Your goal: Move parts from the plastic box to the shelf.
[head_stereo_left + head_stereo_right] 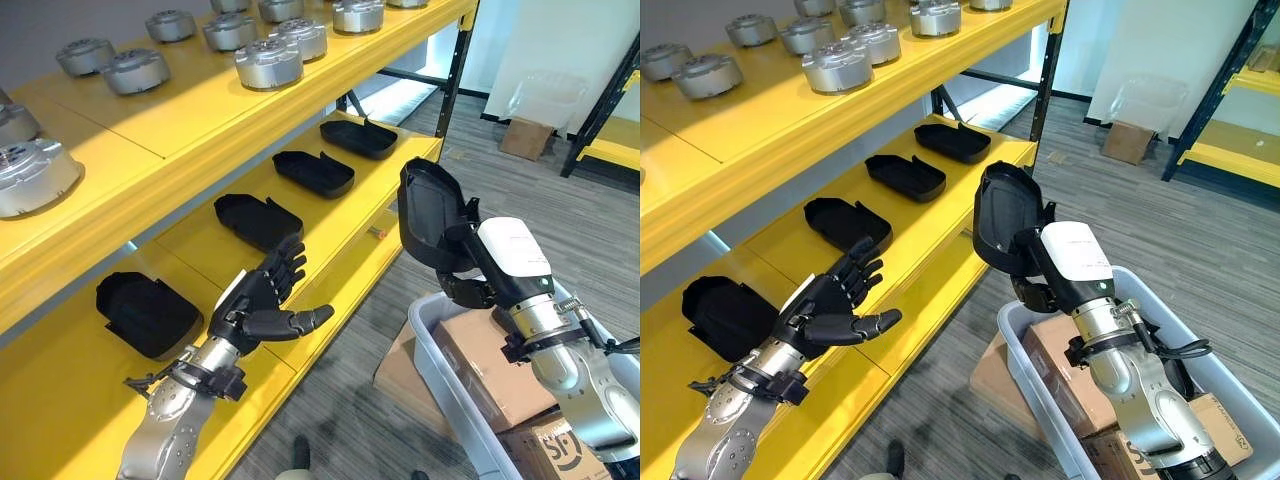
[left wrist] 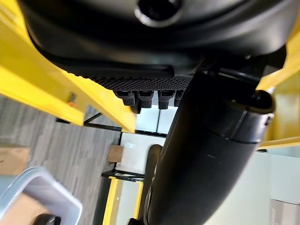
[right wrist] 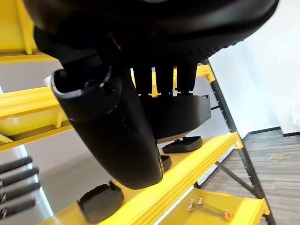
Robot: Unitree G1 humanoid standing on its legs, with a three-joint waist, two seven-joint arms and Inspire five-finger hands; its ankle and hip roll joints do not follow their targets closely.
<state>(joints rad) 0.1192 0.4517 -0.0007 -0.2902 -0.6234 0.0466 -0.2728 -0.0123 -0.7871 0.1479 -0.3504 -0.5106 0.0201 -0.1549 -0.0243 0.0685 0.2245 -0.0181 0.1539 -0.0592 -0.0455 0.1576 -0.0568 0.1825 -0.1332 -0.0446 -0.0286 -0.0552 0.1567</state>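
The right hand point(image 1: 462, 262) is up in the air above the grey plastic box point(image 1: 450, 385), its fingers and thumb curled round a black part point(image 1: 428, 212) that it holds upright, just off the shelf's point(image 1: 330, 255) front edge. The left hand point(image 1: 262, 300) hovers over the lower yellow board at about 8 o'clock from the held part, fingers spread wide and straight, holding nothing. Four more black parts point(image 1: 313, 172) lie in a row on that board, running away toward 1 o'clock. Silver round motors point(image 1: 268, 62) sit on the board above. Cardboard cartons point(image 1: 497, 362) lie in the box.
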